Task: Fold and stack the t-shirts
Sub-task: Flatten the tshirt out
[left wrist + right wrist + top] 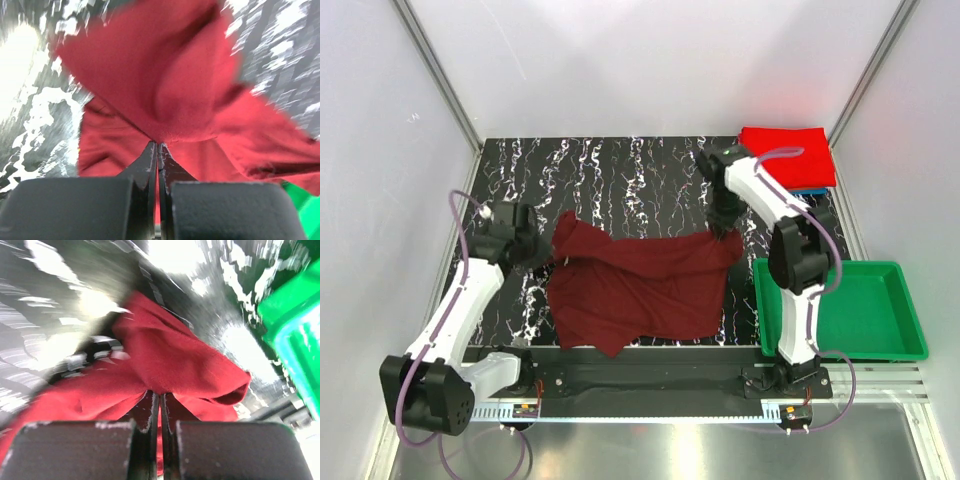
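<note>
A dark maroon t-shirt lies rumpled on the black marbled table. My left gripper is shut on its upper left corner; in the left wrist view the cloth bunches at the gripper, whose jaws stand pressed together. My right gripper is shut on the shirt's upper right corner, and the fabric is pinched at that gripper in the right wrist view. A folded bright red t-shirt lies at the back right, with a blue t-shirt showing as a thin edge beneath it.
A green plastic tray stands at the near right beside the right arm's base, also seen as a green tray in the right wrist view. White walls with metal rails enclose the table.
</note>
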